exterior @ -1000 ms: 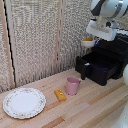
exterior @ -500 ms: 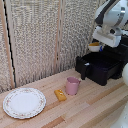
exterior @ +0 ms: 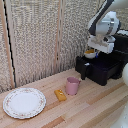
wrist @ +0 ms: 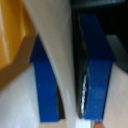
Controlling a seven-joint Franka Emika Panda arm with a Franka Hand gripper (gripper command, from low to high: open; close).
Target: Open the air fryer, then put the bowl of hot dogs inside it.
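At upper right, the gripper [exterior: 94, 48] pinches the bowl [exterior: 90, 53] by its white rim (blue pads [wrist: 95, 65] either side), apparently above the air fryer [exterior: 102, 66] drawer.

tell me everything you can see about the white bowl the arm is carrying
The bowl is small, white and shallow, with yellow-orange food showing inside. It hangs roughly level in the air above the pulled-out drawer of the black air fryer, touching nothing but the gripper. In the wrist view its thin white rim runs between the two blue finger pads, which pinch it.
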